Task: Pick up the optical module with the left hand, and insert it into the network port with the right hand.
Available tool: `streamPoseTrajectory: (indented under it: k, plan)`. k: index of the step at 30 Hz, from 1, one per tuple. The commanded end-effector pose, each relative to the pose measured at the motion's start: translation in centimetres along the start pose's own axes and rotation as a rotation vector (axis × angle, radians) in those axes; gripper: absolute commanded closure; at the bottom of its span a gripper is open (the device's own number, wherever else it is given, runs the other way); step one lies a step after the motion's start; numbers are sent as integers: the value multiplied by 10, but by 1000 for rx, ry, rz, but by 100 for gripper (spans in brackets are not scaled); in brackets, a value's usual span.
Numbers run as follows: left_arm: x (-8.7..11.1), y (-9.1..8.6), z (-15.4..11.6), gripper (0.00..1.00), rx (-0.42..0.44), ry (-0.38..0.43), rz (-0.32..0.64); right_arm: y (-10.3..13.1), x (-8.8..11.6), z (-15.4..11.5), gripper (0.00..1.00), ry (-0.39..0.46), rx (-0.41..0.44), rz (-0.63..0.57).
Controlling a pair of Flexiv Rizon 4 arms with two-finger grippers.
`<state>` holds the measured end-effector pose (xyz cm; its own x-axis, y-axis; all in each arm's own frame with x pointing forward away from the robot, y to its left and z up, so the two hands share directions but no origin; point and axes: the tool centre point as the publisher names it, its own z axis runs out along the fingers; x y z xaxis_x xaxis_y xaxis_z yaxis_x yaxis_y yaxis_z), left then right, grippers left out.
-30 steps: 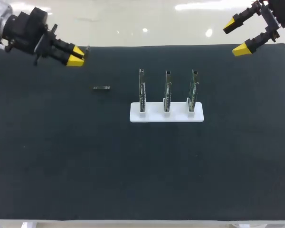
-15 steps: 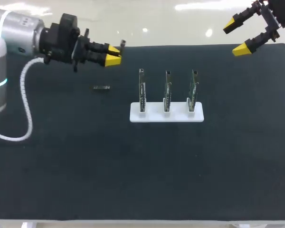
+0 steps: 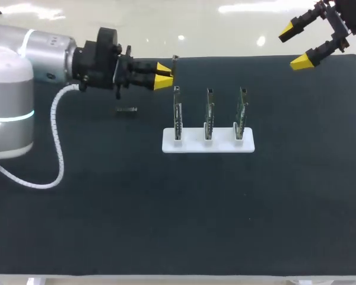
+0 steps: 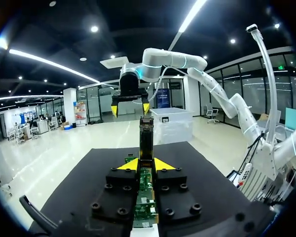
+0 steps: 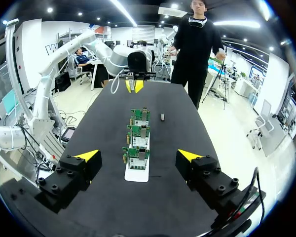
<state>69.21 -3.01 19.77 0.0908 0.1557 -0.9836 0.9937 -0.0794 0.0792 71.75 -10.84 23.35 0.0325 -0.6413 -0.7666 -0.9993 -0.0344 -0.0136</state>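
Left gripper (image 3: 165, 76): pinching the optical module (image 4: 146, 136). It has travelled from the 10 o'clock corner of the bench (image 3: 107, 208) toward 12, and is now above the leftmost port board (image 3: 177, 113).
Right gripper (image 3: 298, 46): spread wide, unmoved at 2 o'clock.
Handover judged next.

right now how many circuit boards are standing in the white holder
3 circuit boards, upright in a row in the white holder: the left one, the middle one and the right one. None appears hidden in the head view.
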Motion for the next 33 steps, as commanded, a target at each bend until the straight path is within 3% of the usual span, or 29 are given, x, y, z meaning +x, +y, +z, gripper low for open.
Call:
streamPoseTrajectory:
  k: [1,11,33]
  plan:
    - [3,17,9,100,14,-4,4,-1,0,0,0,0,-1,0]
    - [14,33,15,100,33,17,-1,-1,0,0,0,0,-1,0]
    - [10,37,16,100,67,-15,-38,-1,0,0,0,0,-1,0]
